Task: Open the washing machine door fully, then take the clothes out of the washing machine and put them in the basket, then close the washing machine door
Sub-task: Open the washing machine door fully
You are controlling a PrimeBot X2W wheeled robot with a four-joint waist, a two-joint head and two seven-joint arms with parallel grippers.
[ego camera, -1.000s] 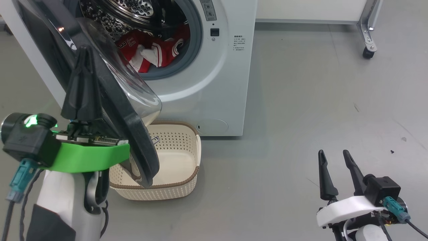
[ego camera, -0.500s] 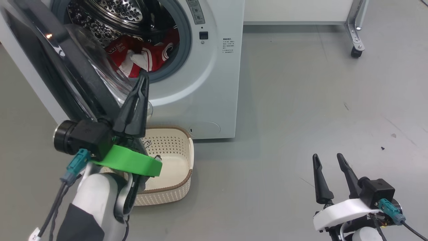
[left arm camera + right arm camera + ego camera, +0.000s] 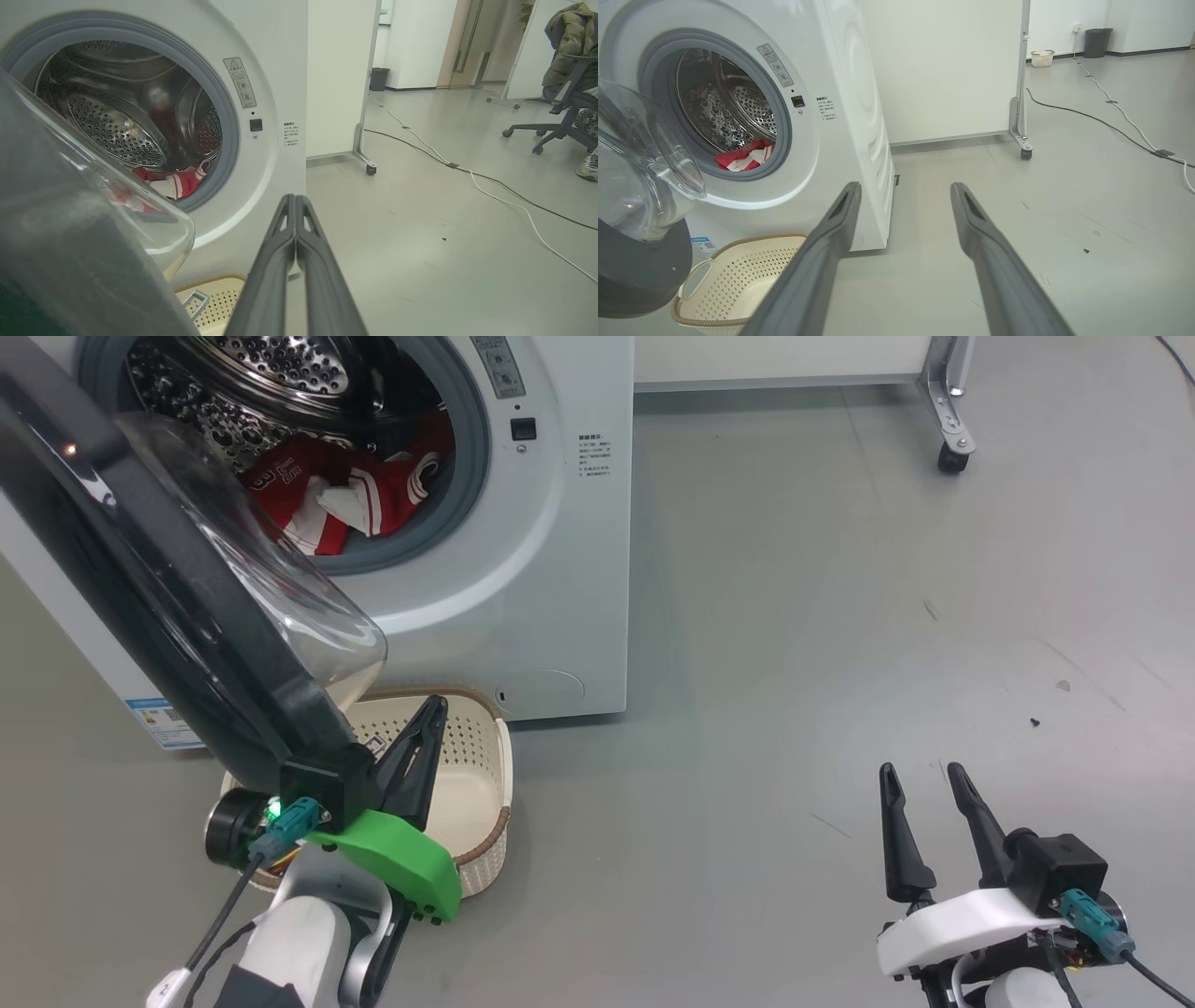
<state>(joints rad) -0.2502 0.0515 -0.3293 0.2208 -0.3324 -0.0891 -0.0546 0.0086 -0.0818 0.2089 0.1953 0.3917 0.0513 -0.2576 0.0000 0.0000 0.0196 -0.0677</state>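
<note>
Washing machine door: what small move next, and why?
Probably push the left gripper, jaws shut, against the inner side of the round glossy black door to swing it wider: it hangs partly open over the cream perforated basket, and the red jerseys lie in the steel drum.

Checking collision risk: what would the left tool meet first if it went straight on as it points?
Likely the washing machine, its white front below the opening near the right edge; depth unclear.

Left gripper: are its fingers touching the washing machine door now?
Apart. The left wrist view shows the shut fingers clear of the washing machine door, with the basket visible between them.
</note>
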